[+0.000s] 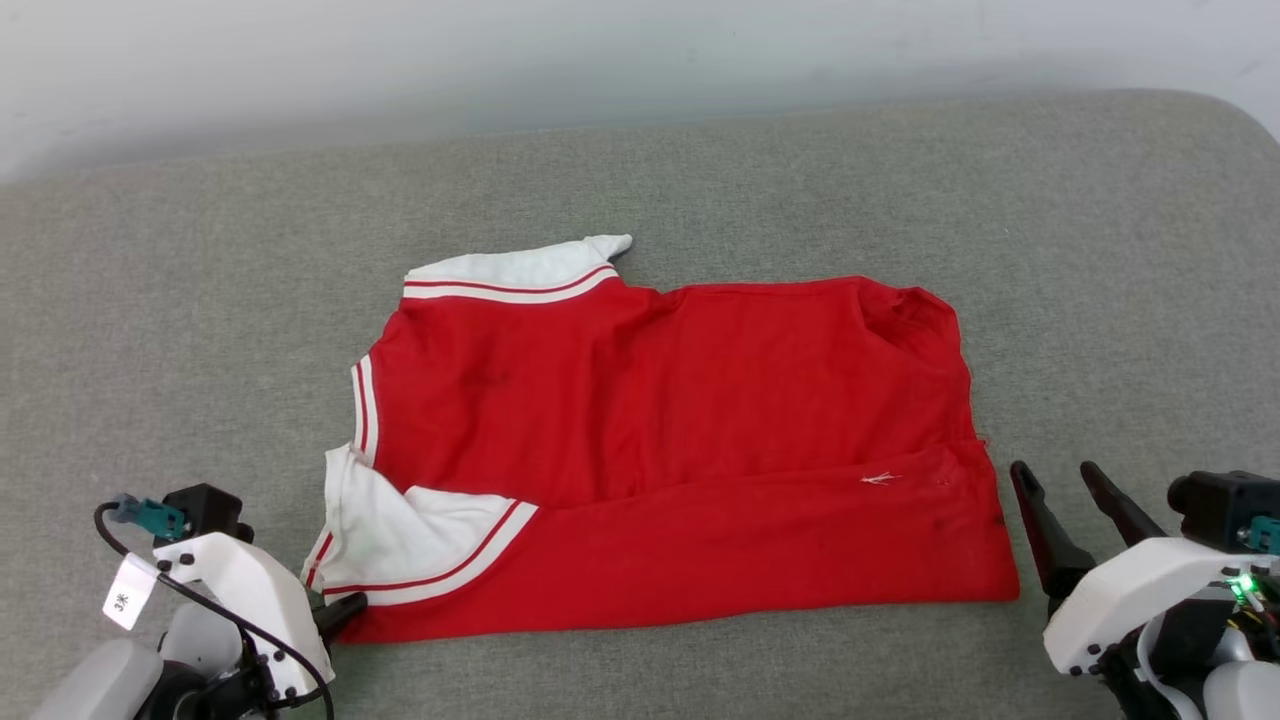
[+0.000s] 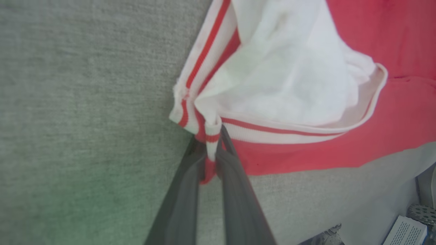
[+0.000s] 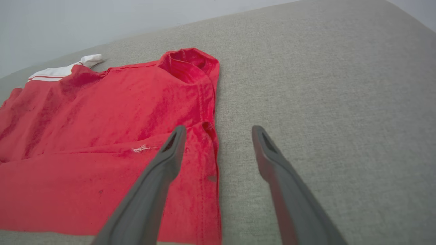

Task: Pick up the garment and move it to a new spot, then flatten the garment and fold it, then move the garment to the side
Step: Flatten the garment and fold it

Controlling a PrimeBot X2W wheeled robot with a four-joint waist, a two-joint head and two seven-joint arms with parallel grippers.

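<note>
Two sets of fingers showed on my feeds at that moment. The garment (image 1: 680, 450) lay spread out on the grey fabric surface (image 1: 700, 180), about midway across the head view. Its red body was mostly flat, with a long crease running across it from the near sleeve toward the right edge. The near white sleeve (image 1: 400, 540) was folded in over the red at the lower left corner, its red-and-white stripe trim curving along the edge. The far white sleeve (image 1: 520, 270) poked out at the top left, toward the pale wall (image 1: 600, 60). A small loose white thread (image 1: 880, 479) sat on the red cloth near the crease. The left arm's fingers (image 2: 235, 177) were clenched on the garment. In the left wrist view they pinched a narrow strip of the striped trim right at the corner where the sleeve met the red hem, and the cloth rose between them. From the head camera I saw that same dark fingertip tucked against the garment's lower left corner, with a white paper tag (image 1: 128, 590) hanging off the wrist cable. The right arm's fingers (image 3: 272, 160) stood spread wide and gripped nothing. In the head view they sat just beside the garment's lower right corner, clear of the cloth. In the right wrist view one finger crossed in front of the red hem while the other lay over bare grey surface — I could not tell whether either touched anything. A green light (image 1: 1243, 585) glowed on that wrist.
</note>
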